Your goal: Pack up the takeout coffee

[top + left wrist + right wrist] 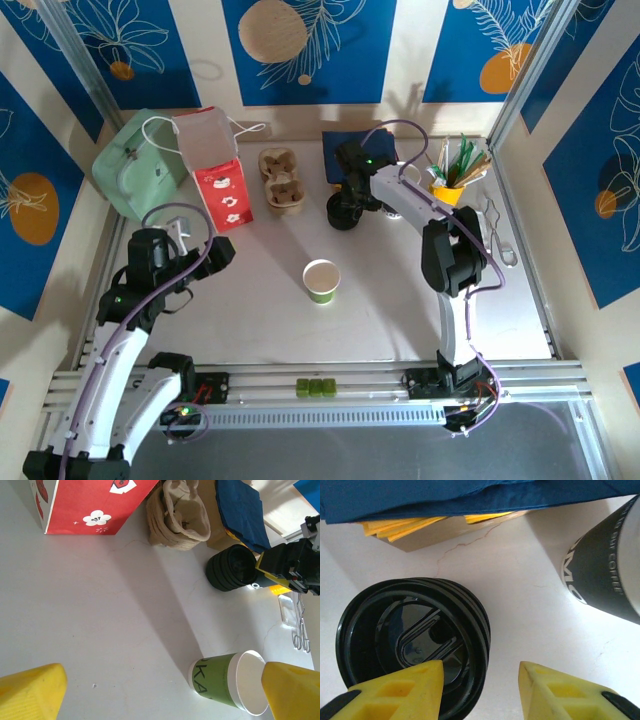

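Jaws first: your left gripper [162, 694] stands wide open with nothing between its yellow tips. Your right gripper [480, 674] is partly open, one tip over the top of the stack of black lids [415, 640] and the other outside its rim. A gap shows between that outer tip and the stack, so it is not clamped.

Your left arm is folded at the left side of the table [250, 310], its gripper [222, 250] high and pointing toward the middle, just in front of the red-and-white paper bag [218, 172]. Your right arm reaches to the back of the table, wrist turned down over the lids [345, 210].

Your green cup [322, 281] stands upright in the middle of the table, apart from everything — open at the top, white inside, no lid on it. From the left wrist it sits ahead of the open jaws, near one tip [227, 687].

Around the lids you have a pulp cup carrier [283, 180] to the left, blue napkins [470, 495] behind on yellow ones, and a dark lettered cup [605, 570] to the right. A yellow cup of stirrers [450, 185] and metal tongs [500, 235] lie further right.
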`<state>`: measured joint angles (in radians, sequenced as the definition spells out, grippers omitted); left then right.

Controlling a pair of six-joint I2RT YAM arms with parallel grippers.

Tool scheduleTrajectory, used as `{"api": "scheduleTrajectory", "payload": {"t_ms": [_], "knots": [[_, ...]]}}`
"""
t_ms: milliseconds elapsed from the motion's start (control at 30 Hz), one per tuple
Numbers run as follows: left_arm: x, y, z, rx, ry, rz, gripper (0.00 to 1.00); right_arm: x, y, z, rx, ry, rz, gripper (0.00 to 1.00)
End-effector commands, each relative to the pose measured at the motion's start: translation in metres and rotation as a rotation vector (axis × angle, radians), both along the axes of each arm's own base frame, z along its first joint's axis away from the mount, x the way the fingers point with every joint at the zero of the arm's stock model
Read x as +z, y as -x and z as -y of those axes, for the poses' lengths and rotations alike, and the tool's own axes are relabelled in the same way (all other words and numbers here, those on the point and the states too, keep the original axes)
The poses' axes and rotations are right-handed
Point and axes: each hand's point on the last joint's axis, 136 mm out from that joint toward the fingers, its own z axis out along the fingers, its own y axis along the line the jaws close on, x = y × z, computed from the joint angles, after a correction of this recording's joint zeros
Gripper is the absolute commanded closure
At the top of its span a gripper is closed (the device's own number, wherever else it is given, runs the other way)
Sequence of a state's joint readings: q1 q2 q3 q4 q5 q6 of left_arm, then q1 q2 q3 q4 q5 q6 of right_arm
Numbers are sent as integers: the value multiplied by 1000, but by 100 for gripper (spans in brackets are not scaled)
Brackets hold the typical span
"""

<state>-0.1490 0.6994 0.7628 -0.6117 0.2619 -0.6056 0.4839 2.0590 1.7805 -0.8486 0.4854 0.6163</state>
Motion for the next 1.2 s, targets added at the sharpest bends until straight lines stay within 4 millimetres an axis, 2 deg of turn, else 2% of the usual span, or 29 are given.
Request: {"api": "scheduleTrajectory", "payload": {"t_ms": [0,533,800,1167], "knots": [[-3,6,2,-9,11,-12,1,-4,-2,-7,13,-30,-15,58],[-4,8,1,-6,7,-14,1,-12,-3,-7,16,-22,-31,72],[-5,9,1,-4,6,-14,1,-12,-4,-9,21,-27,-30,75],[-4,9,0,-1,8,-12,1,-13,-5,-9,15,-30,-37,74]]}}
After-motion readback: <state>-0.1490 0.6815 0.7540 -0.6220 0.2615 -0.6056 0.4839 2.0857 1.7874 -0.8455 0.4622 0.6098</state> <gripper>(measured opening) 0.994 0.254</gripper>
